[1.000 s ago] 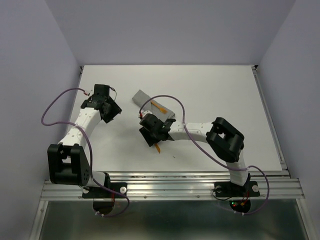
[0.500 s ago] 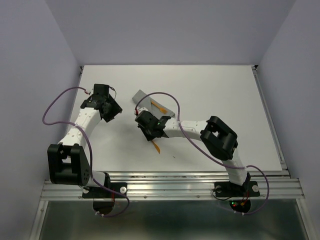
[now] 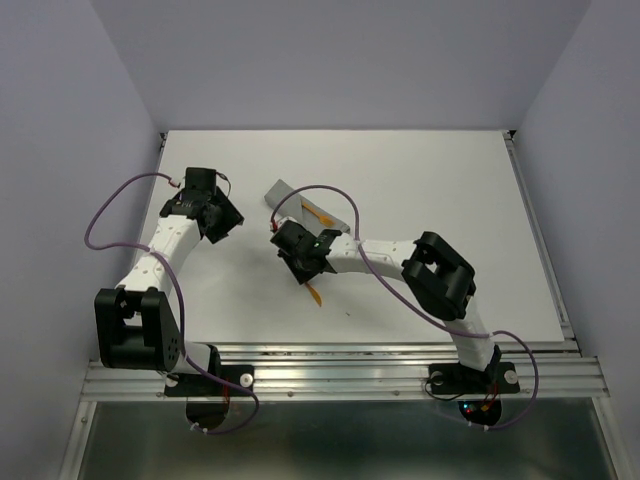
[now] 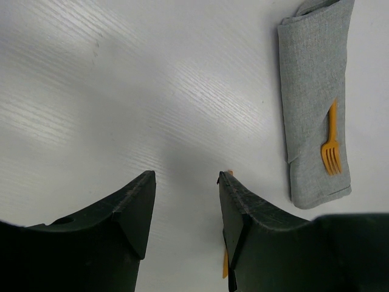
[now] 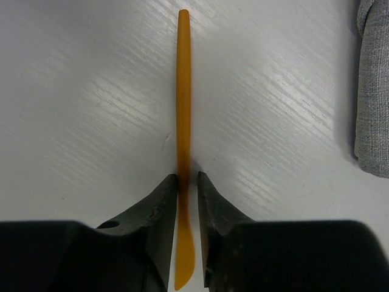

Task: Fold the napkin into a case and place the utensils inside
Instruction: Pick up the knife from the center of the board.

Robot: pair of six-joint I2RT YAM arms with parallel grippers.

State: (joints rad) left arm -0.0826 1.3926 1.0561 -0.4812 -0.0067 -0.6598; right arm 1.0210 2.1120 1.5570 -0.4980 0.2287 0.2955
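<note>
The grey napkin is folded into a narrow case (image 3: 300, 207) at the table's middle back, with the orange fork (image 3: 318, 213) lying on it. The left wrist view shows the case (image 4: 313, 91) and fork (image 4: 331, 146) at upper right. The second orange utensil (image 5: 183, 91), a slim flat piece, lies on the table (image 3: 450, 190) in front of the case (image 3: 314, 293). My right gripper (image 5: 186, 177) is down over it, jaws closed to its width around its handle (image 3: 305, 276). My left gripper (image 4: 185, 176) is open and empty, left of the case (image 3: 222, 218).
An edge of the grey cloth (image 5: 372, 91) shows at the right of the right wrist view. A sliver of the orange utensil (image 4: 225, 267) peeks from behind my left gripper's right finger. Purple cables loop over both arms.
My right gripper has shifted a little up and left over the orange utensil, and the arm's elbow has swung left. The utensil, the case and the left arm have stayed put.
</note>
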